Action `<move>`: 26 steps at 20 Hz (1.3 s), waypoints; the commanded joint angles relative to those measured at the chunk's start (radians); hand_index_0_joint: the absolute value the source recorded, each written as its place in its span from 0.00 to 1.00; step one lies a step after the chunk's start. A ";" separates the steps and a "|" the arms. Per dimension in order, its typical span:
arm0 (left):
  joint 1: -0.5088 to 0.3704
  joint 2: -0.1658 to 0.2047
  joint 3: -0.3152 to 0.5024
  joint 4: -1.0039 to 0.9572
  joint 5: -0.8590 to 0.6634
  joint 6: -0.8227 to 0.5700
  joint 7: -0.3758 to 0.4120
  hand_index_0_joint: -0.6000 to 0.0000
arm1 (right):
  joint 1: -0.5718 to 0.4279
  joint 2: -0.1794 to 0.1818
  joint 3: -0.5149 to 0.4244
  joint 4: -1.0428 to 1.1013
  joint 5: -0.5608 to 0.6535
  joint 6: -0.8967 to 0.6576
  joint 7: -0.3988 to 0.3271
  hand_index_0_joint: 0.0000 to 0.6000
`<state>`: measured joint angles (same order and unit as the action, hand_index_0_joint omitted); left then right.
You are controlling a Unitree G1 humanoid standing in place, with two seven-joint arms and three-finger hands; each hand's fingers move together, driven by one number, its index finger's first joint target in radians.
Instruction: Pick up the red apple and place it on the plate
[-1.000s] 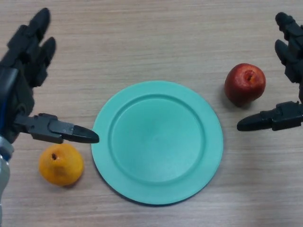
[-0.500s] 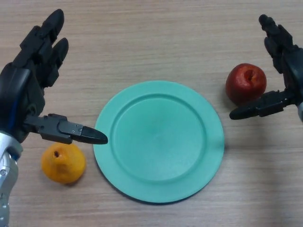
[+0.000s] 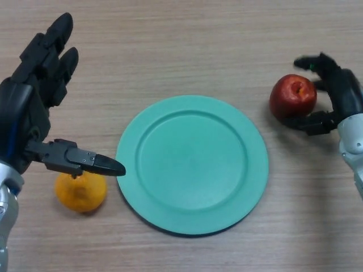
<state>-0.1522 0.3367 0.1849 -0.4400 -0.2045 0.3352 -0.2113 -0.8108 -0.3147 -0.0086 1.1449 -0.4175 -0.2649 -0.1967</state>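
Head view of the table at the moment of grasping. The red apple (image 3: pixel 292 96) rests upright on the wooden table (image 3: pixel 187 45), stem hollow facing up, at about 2 o'clock from the plate (image 3: pixel 193 164) and just clear of its rim. The right hand (image 3: pixel 334 93) is wrapping around the apple's outer side: the fingers curve over its far edge at 12 to 1 o'clock, and the thumb reaches under its near edge at about 5 o'clock, so the fruit sits between them. The hand is still closing on the apple, and whether the grip will be firm enough to lift cannot be judged from this angle; the apple shows no sign of having left the surface. Approaching from the side away from the plate leaves the path toward the plate open for the carry.

The green plate lies flat at the centre of the view and is bare, so the placing step is not yet done. The move ahead is judged to be a lift followed by a short transfer toward 8 o'clock from the apple's present spot.

The left hand (image 3: pixel 28 113) hovers at 9 o'clock from the plate, fingers straight and spread, thumb pointing toward the plate rim, holding nothing. Partly beneath that thumb lies an orange (image 3: pixel 81 191), at about 8 o'clock from the plate and just beside its rim; it plays no part in the task.
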 commanded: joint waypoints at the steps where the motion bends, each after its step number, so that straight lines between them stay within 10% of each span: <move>1: -0.036 0.044 0.086 -0.038 0.019 -0.109 0.016 1.00 | -0.093 -0.023 -0.016 -0.022 0.013 -0.105 -0.067 1.00; 9: -0.052 0.049 0.092 -0.001 0.009 -0.149 0.056 1.00 | -0.068 -0.028 -0.042 -0.264 0.077 -0.064 0.052 1.00; 13: -0.057 0.052 0.096 -0.013 -0.004 -0.137 0.068 1.00 | 0.099 0.080 -0.008 -0.745 0.190 0.241 0.192 1.00; 18: -0.055 0.054 0.104 0.025 0.035 -0.254 0.123 1.00 | 0.299 0.124 0.252 -1.036 0.239 0.465 0.120 1.00; 26: -0.038 0.055 0.107 0.003 -0.025 -0.171 0.096 1.00 | 0.421 0.125 0.316 -1.209 0.330 0.646 0.146 0.92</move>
<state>-0.1596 0.3480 0.2160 -0.3779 -0.2159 0.2588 -0.1238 -0.3538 -0.1869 0.3626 -0.0024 -0.0950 0.4607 -0.0330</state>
